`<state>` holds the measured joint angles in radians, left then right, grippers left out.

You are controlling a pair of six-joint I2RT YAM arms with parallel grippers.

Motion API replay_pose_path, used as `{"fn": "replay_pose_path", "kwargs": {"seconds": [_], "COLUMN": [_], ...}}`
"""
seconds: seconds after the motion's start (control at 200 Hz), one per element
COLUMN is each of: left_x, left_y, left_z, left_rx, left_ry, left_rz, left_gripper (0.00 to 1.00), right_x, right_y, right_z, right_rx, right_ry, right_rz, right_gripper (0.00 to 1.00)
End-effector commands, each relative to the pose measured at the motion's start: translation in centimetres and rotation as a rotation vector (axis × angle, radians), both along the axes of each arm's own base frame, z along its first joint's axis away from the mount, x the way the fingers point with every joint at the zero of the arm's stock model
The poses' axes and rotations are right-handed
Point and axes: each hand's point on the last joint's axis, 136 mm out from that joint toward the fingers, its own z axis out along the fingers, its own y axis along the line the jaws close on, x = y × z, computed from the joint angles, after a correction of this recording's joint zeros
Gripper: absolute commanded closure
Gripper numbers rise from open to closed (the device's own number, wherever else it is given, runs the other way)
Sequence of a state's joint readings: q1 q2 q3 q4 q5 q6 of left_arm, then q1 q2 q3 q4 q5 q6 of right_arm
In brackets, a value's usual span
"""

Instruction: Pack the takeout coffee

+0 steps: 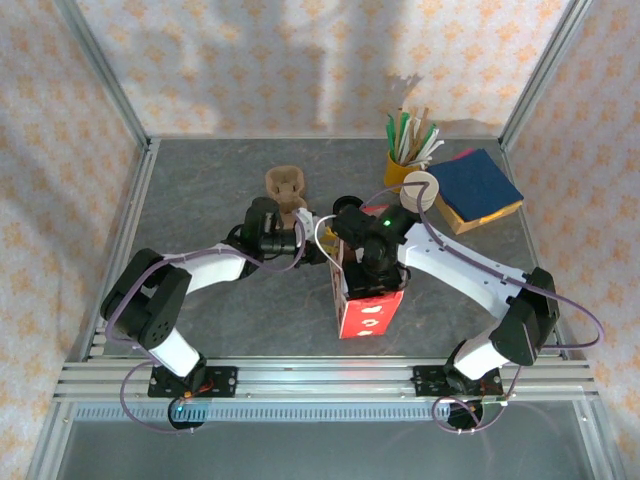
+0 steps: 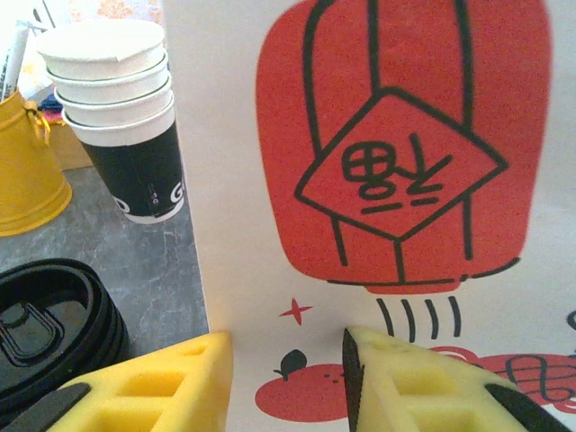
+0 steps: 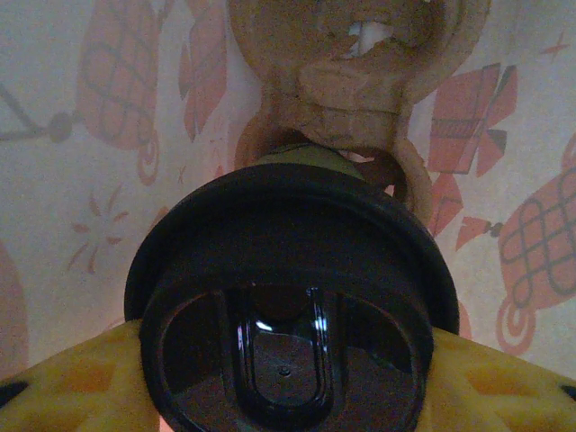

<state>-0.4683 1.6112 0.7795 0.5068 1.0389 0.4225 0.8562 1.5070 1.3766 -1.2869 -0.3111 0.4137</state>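
Takeout coffee (image 3: pixel 283 297) hung inside the paper bag (image 1: pixel 368 305), lid towards the wrist camera, so the step in hand looked like the lowering. The bag stood upright mid-table (image 1: pixel 200 200), between the two arms. Deeper in it, beyond the cup, lay a brown pulp carrier (image 3: pixel 346 85). The right gripper (image 3: pixel 288 387) pinched the cup from either side at its black lid. The left gripper (image 2: pixel 288 378) was partly spread, its tips at the bag's printed side, nothing visibly between them. Next, I judged, the cup needed a straight descent into a carrier ring, with release only once it was seated and the bag steady.
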Motion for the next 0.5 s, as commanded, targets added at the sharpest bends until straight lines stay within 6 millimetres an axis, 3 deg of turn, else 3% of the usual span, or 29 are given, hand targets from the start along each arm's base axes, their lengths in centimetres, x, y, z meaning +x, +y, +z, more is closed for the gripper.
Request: {"fn": "replay_pose_path", "kwargs": {"seconds": [0.0,0.145,0.21,0.385,0.496], "left_x": [-0.2,0.3,0.6,1.2,0.7], "left_y": [-0.2,0.0,0.7,5.5,8.0], "left_z": [0.9,1.2,2.0,7.6,10.1], "left_rx": [-0.01,-0.004,-0.025,-0.303,-0.459], "left_ry": [-0.047,-0.056,-0.065,-0.068,-0.028], "left_rz": [-0.056,-0.037,0.006,0.236,0.333], "left_gripper": [0.61,0.59,0.5,0.32,0.31], "right_x": [0.5,0.6,0.7,1.0,1.3], "right_y": [-0.3,-0.3,-0.2,-0.1,0.1], "right_z": [0.9,0.8,0.9,1.2,1.6], "right_rx": [-0.007,-0.008,-0.008,-0.001,0.006], "right_ry": [-0.029,-0.03,-0.032,-0.044,-0.06], "right_rz": [0.006,0.005,0.006,0.005,0.009], "right_gripper": [0.46,0.45,0.46,0.46,0.46]}}
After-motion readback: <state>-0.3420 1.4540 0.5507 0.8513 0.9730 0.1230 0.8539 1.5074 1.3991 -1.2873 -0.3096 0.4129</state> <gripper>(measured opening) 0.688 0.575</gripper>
